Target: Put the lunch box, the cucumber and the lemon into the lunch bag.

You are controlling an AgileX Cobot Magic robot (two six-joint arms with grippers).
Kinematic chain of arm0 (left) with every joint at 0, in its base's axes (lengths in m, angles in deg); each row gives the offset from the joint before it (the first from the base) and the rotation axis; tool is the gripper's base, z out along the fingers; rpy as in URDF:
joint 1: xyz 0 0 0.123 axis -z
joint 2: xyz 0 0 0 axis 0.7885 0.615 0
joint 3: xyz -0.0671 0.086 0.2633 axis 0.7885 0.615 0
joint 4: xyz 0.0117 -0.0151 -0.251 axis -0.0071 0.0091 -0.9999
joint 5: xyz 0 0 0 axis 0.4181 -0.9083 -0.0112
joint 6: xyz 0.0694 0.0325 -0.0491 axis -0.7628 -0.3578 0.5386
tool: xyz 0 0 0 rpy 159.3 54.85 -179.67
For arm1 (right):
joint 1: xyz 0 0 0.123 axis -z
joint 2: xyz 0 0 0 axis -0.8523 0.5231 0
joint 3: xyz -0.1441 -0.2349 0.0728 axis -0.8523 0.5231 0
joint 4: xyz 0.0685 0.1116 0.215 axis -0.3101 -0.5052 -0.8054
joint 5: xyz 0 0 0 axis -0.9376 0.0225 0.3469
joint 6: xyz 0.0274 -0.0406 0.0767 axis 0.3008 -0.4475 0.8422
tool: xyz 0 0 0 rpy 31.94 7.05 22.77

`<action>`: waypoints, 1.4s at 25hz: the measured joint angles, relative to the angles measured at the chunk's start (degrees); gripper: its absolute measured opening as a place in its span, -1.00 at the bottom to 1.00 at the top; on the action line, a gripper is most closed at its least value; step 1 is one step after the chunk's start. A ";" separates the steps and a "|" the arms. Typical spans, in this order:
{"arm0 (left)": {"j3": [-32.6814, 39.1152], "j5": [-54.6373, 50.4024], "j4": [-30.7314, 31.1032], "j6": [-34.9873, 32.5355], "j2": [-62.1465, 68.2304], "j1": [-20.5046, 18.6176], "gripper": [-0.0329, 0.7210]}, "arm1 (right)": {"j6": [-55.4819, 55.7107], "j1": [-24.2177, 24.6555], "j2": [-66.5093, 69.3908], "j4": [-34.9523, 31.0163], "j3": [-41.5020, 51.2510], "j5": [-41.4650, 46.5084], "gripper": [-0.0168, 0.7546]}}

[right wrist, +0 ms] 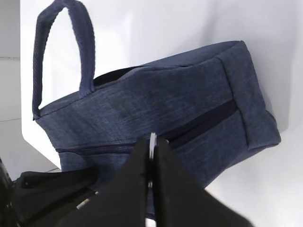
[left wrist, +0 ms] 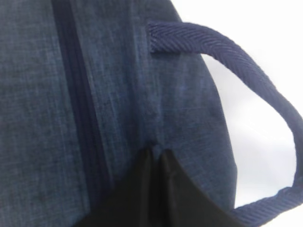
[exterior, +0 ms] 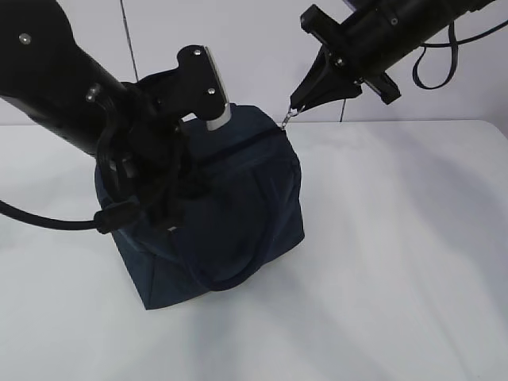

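A: While the right gripper [exterior: 295,107] is sitting clamped on the metal ring pull [exterior: 287,116] at the far top corner of the lunch bag [exterior: 238,214], I'm reading this as zipper work, not loading. Agree?

B: Agree. In the right wrist view the jaws are pinching the ring edge-on, right above the zipper line [right wrist: 208,120]. The zipper is looking closed along the stretch that's showing there.

A: Left gripper [left wrist: 156,156]?

B: It's clenched, pinching a fold of fabric on the bag's top panel, just beside the zipper track, with one loop handle [left wrist: 246,61] arching off to the side. I'm taking that as bracing the bag.

A: Lunch box, cucumber, lemon?

B: None are showing in any view. The table [exterior: 413,262] around the bag is showing nothing of them. I can't tell whether they're inside the bag or out of frame.

A: So progress?

B: Judging only: either everything is packed and the bag is being zipped up, or it's about to be opened. The pictures aren't settling which.

A: And the bag itself?

B: Standing upright on the table, slightly crumpled, under both arms.
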State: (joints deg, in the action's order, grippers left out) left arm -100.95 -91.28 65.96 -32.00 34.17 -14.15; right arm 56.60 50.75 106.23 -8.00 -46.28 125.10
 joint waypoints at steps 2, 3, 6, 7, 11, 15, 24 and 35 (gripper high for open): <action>-0.02 -0.32 -0.10 0.00 0.00 0.00 -0.90 | 0.08 0.13 0.03 0.98 -0.24 0.72 -0.99; -0.12 -0.31 -0.20 0.00 0.00 0.00 -0.90 | 0.13 0.23 0.03 1.91 -0.34 0.75 -0.99; -0.24 -0.31 -0.22 0.00 0.00 0.00 -0.90 | 0.13 0.23 0.03 4.57 -0.34 0.90 -0.99; -0.34 -0.31 -0.22 0.00 0.00 0.00 -0.90 | 0.13 0.23 0.03 5.38 -0.34 0.90 -0.99; -0.34 -0.31 -0.32 0.00 0.00 0.25 -0.90 | 0.33 0.23 0.54 6.31 -0.47 0.90 -0.99; -0.34 -0.86 -0.32 0.00 0.00 0.25 -0.90 | 5.53 0.45 2.09 6.85 -0.69 0.54 -0.99; -0.34 -1.69 -0.32 0.00 0.00 0.25 -0.90 | 11.49 0.79 4.98 2.59 -0.77 0.22 -0.99; -0.34 -2.01 -0.32 0.00 0.00 0.25 -0.91 | 11.72 2.75 6.98 2.11 -0.77 1.59 -0.99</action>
State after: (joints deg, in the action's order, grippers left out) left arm -101.29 -93.29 65.64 -32.00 34.17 -13.90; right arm 68.32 53.50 113.21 -5.89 -47.05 126.69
